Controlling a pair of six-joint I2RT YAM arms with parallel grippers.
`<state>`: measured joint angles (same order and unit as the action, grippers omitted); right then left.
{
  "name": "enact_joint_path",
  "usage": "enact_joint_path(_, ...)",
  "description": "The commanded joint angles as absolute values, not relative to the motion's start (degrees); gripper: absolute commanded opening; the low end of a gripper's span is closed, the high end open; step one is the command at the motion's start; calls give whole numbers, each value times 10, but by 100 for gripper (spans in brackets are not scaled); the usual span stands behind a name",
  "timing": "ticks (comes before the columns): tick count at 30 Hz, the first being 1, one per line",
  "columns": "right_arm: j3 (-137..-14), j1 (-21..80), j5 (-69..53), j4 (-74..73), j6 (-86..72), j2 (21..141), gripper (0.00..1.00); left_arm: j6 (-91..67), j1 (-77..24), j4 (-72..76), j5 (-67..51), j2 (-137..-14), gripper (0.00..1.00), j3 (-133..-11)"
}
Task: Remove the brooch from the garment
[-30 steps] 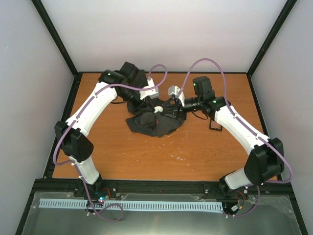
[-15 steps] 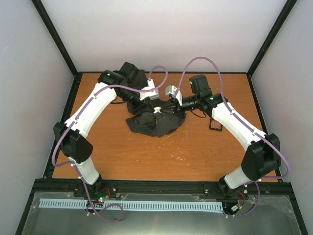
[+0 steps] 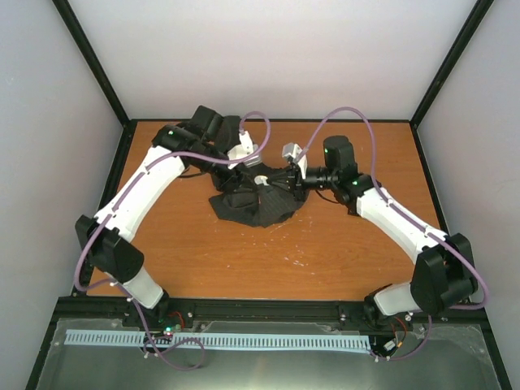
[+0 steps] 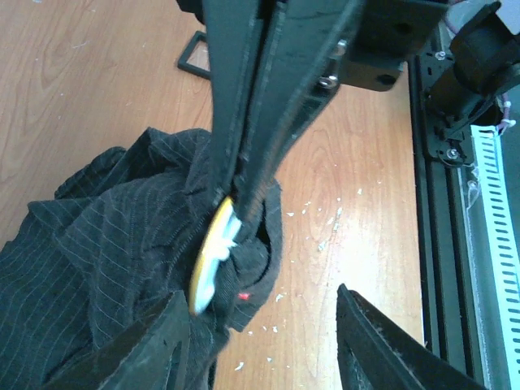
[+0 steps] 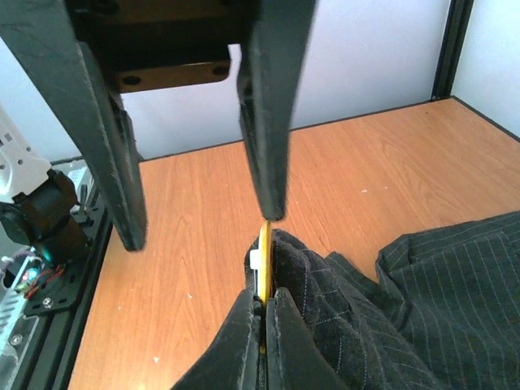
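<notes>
The dark pinstriped garment lies bunched at mid-table. The brooch, a small yellow disc with a white back, sits edge-on in a raised fold of the cloth. It also shows in the left wrist view and the top view. My right gripper is shut on the brooch's lower edge, with cloth beside it. My left gripper is open just above the brooch. One of its fingers touches the disc's top edge and the other stands well clear to the side.
A small black square tray lies on the wooden table beyond the garment, toward the right arm. Small white flecks are scattered on the wood near the garment. Black frame rails edge the table.
Both arms have shifted posture. The left wrist has drawn back a little toward the far left. The right gripper stays at the brooch on top of the garment.
</notes>
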<state>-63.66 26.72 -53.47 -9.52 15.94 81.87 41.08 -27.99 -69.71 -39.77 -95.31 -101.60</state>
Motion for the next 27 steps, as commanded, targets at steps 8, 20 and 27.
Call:
enact_joint_path(8,-534,258,-589,223,-57,761,3,341,-282,-523,-435,-834,42,-885)
enact_joint_path(20,-522,258,-601,189,-41,734,3,335,-278,-518,-448,-863,27,-885)
enact_joint_path(27,-533,255,-606,180,-40,735,3,329,-270,-527,-463,-851,28,-908)
